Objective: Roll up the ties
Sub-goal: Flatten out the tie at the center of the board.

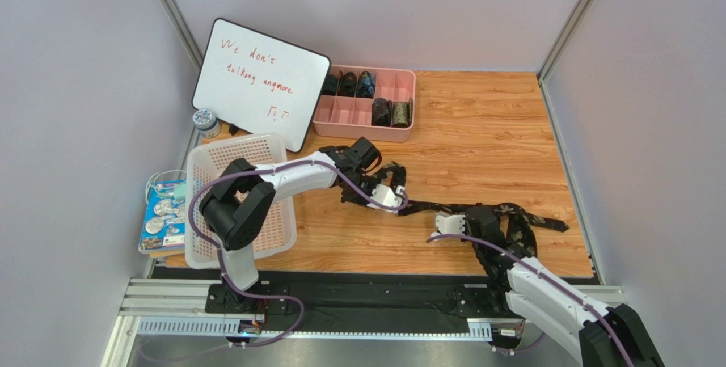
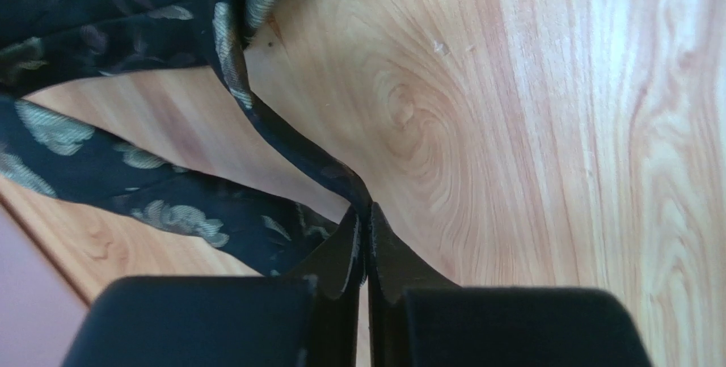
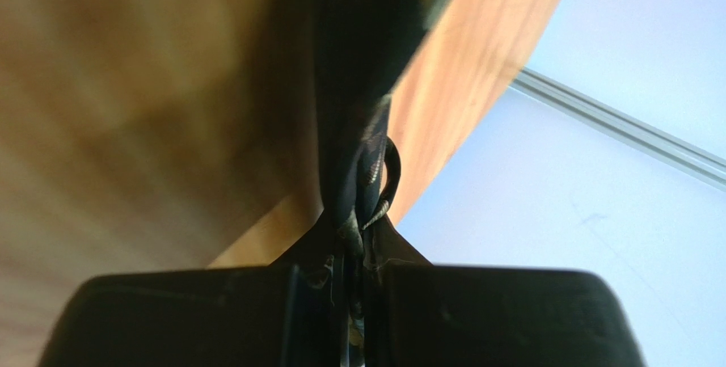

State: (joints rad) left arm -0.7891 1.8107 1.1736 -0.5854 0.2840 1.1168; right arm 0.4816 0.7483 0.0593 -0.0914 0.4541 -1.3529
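Observation:
A dark patterned tie (image 1: 528, 214) lies unrolled across the wooden table, running from the middle out to the right. My left gripper (image 1: 394, 199) is at its left part. In the left wrist view the left gripper (image 2: 367, 222) is shut, pinching a narrow fold of the tie (image 2: 170, 210). My right gripper (image 1: 481, 221) is on the tie's right part. In the right wrist view it (image 3: 358, 235) is shut on bunched layers of the tie (image 3: 358, 86), which hang up from the jaws. Several rolled ties (image 1: 381, 112) sit in a pink tray (image 1: 365, 133).
A whiteboard (image 1: 256, 78) leans at the back left beside the pink tray. A white basket (image 1: 200, 205) stands at the left under my left arm. A clear box with a blue packet (image 1: 164, 214) and a small tin (image 1: 204, 118) sit further left. Grey walls close in both sides.

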